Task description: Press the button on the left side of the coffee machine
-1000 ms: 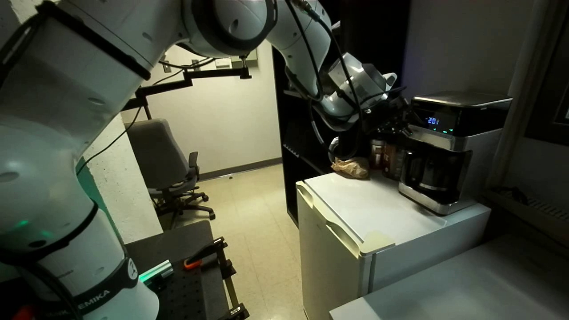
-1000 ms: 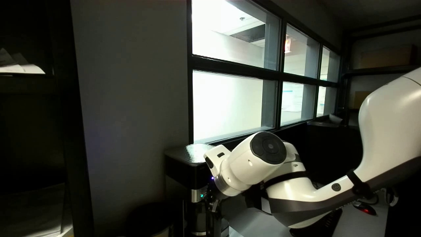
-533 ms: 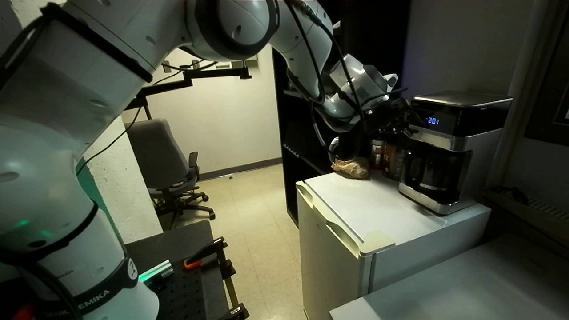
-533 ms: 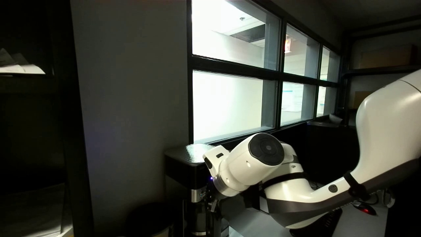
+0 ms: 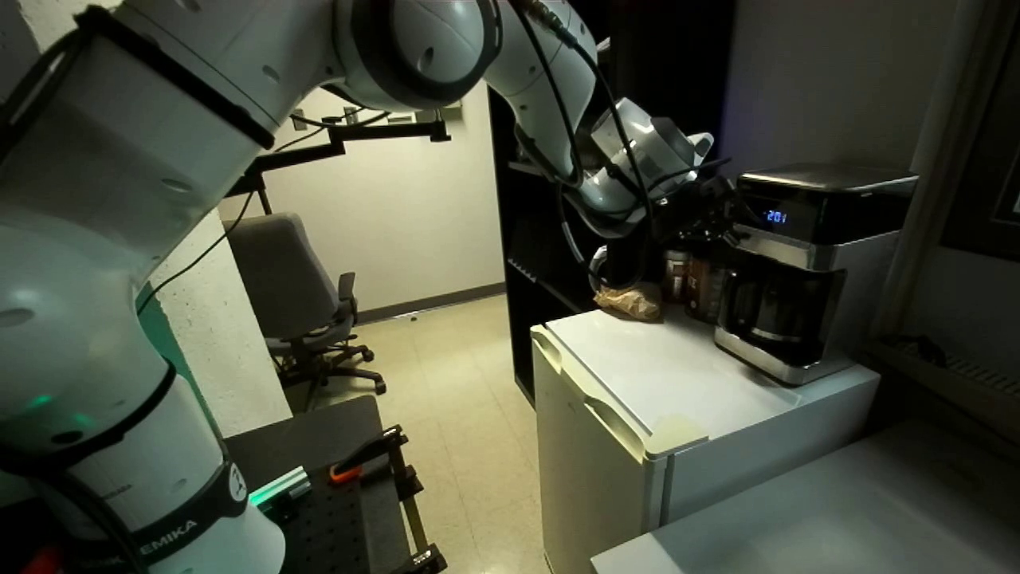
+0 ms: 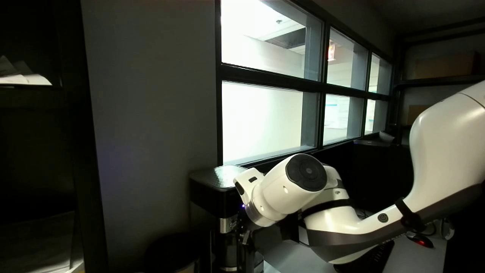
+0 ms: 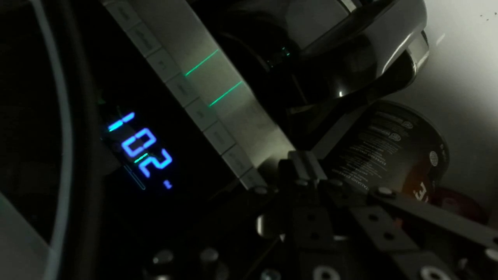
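Observation:
The black-and-silver coffee machine [image 5: 868, 279] stands on the white cabinet and shows in both exterior views [image 6: 210, 197]. In the wrist view, its steel band [image 7: 233, 97] runs diagonally beside a row of labelled buttons [image 7: 181, 89] and a blue lit display [image 7: 140, 144]. My gripper [image 7: 306, 165] is shut and empty, its tips together at the steel band's lower end, beside the end button [image 7: 253, 179]. I cannot tell whether they touch the machine. In an exterior view, the gripper [image 5: 733, 235] is dark at the machine's left front edge; its tips are hard to make out.
A glass carafe [image 5: 785, 311] sits in the machine's recess. A dark coffee tin [image 7: 389, 151] stands close to the fingers. A brown paper bag [image 5: 629, 301] lies on the white cabinet [image 5: 669, 359]. A window [image 6: 265, 121] is behind the machine.
The green lights on the machine's front, lit one second ago in both exterior views, no longer show there; the blue digits stay lit. The arm has shifted very slightly.

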